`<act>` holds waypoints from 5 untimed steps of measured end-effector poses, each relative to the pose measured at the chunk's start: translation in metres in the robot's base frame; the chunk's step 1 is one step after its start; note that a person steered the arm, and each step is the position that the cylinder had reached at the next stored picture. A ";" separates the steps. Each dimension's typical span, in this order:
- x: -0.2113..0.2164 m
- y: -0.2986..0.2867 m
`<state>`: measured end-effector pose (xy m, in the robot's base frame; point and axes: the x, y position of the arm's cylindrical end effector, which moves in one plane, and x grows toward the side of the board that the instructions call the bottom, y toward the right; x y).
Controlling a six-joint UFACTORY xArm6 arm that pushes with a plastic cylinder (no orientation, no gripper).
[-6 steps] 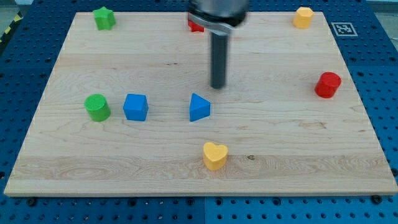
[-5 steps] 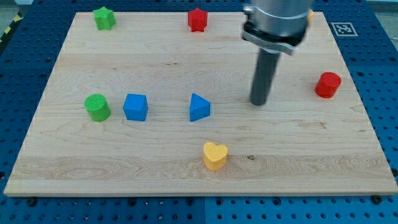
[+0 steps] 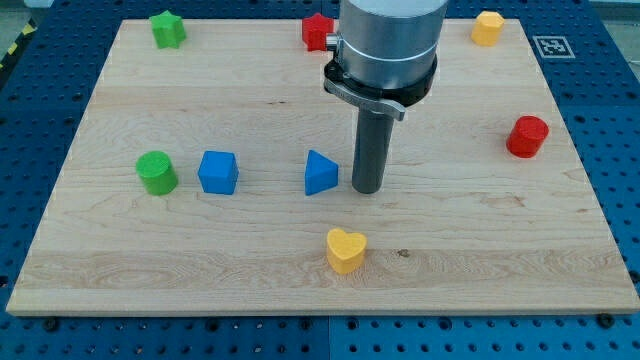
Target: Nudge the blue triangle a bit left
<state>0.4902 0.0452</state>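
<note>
The blue triangle [image 3: 320, 173] lies on the wooden board [image 3: 470, 250] a little left of centre. My tip [image 3: 367, 189] rests on the board just to the right of the blue triangle, a small gap between them. The rod rises toward the view's top into the arm's grey body. A blue cube [image 3: 217, 172] sits to the left of the triangle, and a green cylinder [image 3: 157, 173] sits further left in the same row.
A yellow heart [image 3: 346, 250] lies below the triangle. A red block [image 3: 527, 136] is at the right. A green star [image 3: 167, 29], a red block [image 3: 318, 32] partly hidden by the arm, and a yellow block [image 3: 487, 28] line the top edge.
My tip swung from above the triangle out to the right, then came back left and toward the view's bottom to sit just right of the blue triangle. No block has moved.
</note>
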 end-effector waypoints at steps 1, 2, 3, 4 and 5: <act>0.000 0.000; 0.000 -0.005; 0.000 -0.015; 0.000 -0.015; -0.001 -0.008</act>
